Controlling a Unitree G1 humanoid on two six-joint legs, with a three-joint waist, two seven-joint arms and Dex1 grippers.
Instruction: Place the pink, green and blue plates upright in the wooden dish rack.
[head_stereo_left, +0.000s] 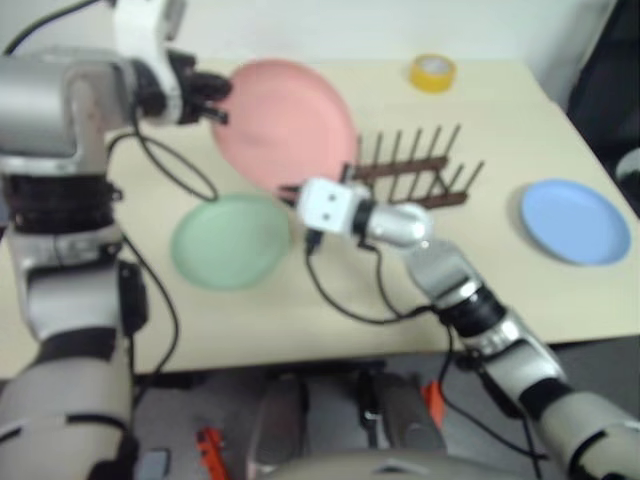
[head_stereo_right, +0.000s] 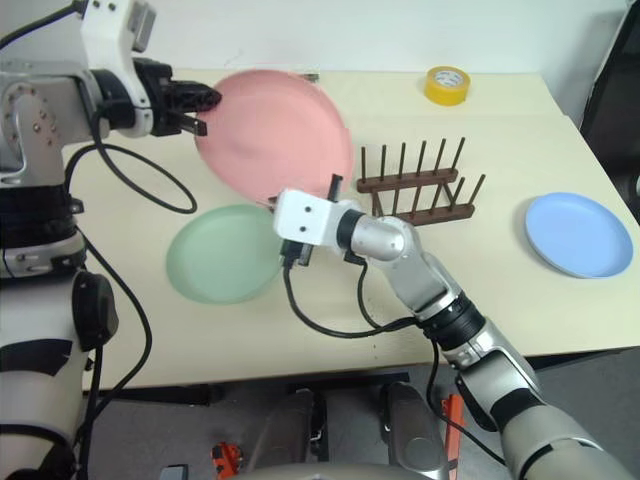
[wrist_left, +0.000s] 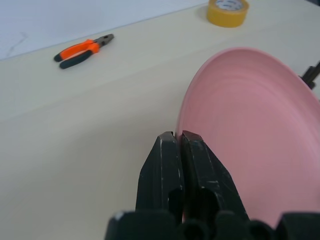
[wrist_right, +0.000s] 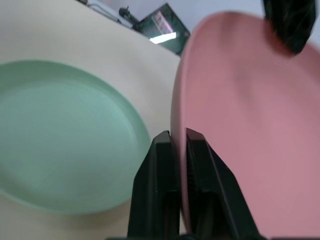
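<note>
The pink plate (head_stereo_right: 275, 130) is held tilted above the table, between both grippers. My left gripper (wrist_left: 179, 136) is shut on its far-left rim. My right gripper (wrist_right: 179, 137) is shut on its lower rim, just above the green plate (head_stereo_right: 225, 255), which lies flat on the table at the left. On the right side of the table the blue plate (head_stereo_right: 578, 235) also lies flat. The wooden dish rack (head_stereo_right: 415, 185) stands empty in the middle, just right of the pink plate and behind my right forearm.
A yellow tape roll (head_stereo_right: 446, 84) sits near the table's far edge. Orange-handled pliers (wrist_left: 82, 50) lie on the table beyond the left gripper. The table's front edge (head_stereo_right: 330, 365) runs below my right arm, with cables hanging from both arms.
</note>
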